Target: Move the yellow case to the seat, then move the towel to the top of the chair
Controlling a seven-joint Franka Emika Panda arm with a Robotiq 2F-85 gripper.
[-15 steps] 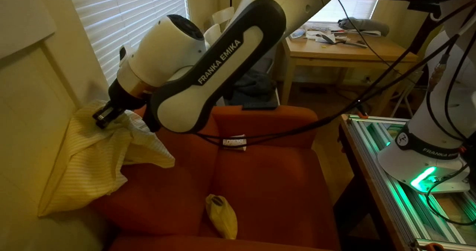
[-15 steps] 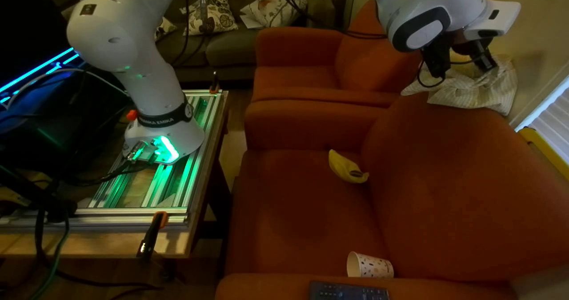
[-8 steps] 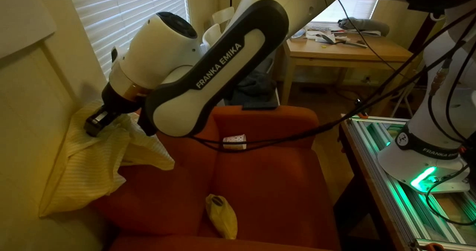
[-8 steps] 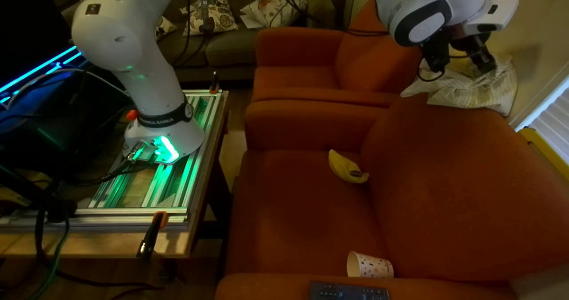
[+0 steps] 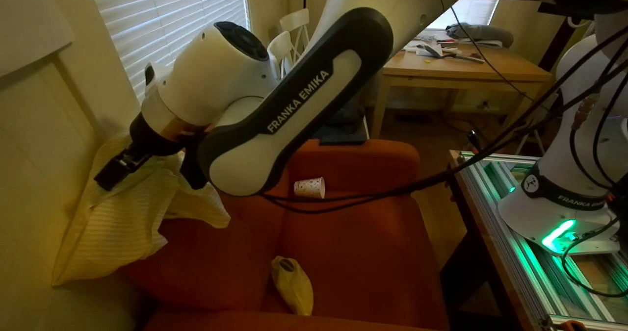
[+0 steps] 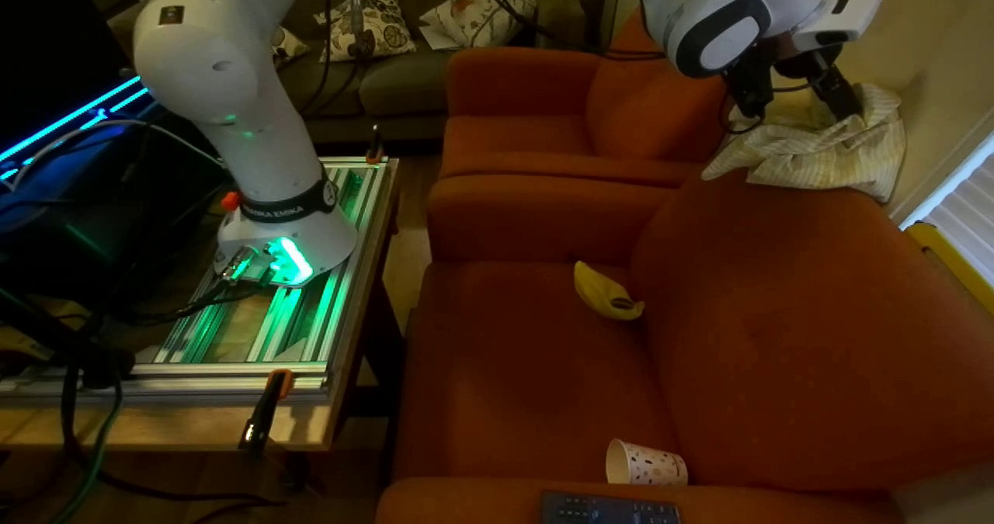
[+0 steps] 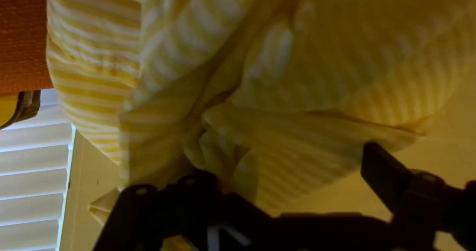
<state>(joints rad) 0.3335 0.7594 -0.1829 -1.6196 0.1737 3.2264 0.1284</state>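
Observation:
The yellow case (image 5: 294,287) (image 6: 608,293), shaped like a banana, lies on the orange seat (image 5: 363,242) near the backrest. Crumpled over the top of the chair's back is the yellow-and-white striped towel (image 5: 115,223) (image 6: 842,155), part of it against the wall. My gripper (image 7: 292,165) (image 5: 109,176) is right at the upper part of the towel, its jaws spread wide. Between its fingers the wrist view shows a fold of towel and bare wall, nothing pinched. One finger (image 7: 385,176) stands apart from the other, whose tip sits dark against the folds.
A speckled paper cup (image 5: 309,187) (image 6: 652,463) lies on its side by the armrest, which carries a remote (image 6: 609,508). Another orange armchair (image 6: 520,136) stands alongside. Wall and window blinds (image 5: 171,22) are close to the gripper. Cables (image 5: 392,191) hang over the seat.
My gripper has opened and moved slightly left and down over the towel in an exterior view. The towel has barely shifted. The yellow case has stayed in place.

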